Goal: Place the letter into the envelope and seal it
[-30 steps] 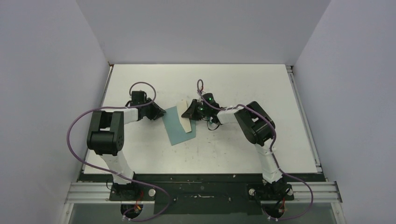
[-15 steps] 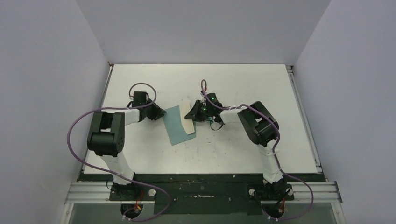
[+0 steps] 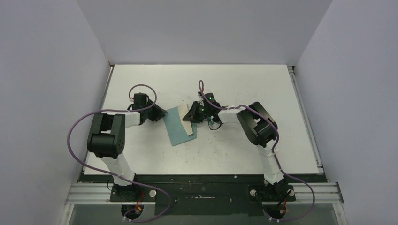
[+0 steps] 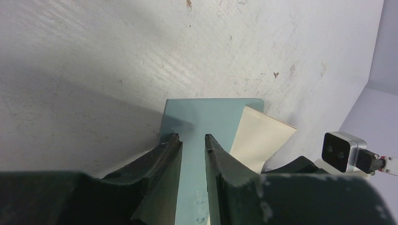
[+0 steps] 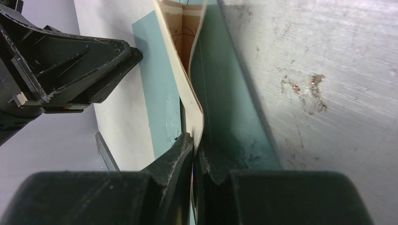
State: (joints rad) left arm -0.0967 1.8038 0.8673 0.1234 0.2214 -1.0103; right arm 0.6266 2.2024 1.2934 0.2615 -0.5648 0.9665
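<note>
Pale grey walls (image 3: pixel 202 33) box in a scuffed white table (image 3: pixel 234 145), and mid-table lies the flat teal-blue paper envelope (image 3: pixel 177 127), turned at a slant. The tan, parchment-like letter (image 5: pixel 180 79) with its dark border sits along the envelope's right side, bowed upward rather than flat. My right gripper (image 5: pixel 193 143) is clenched on the letter's edge, its fingers pressed tight around the sheet. Teal paper shows on both sides of the letter there, though I cannot tell how far the letter sits in the pocket. My left gripper (image 4: pixel 192 138) rests at the envelope's left edge with its jaws a narrow gap apart; only the flat envelope shows through that gap (no pinch that I can make out). Against half a second ago, the right wrist has shifted slightly towards the envelope, and a tan corner shows past the envelope's far edge. The left arm and envelope look unmoved.
</note>
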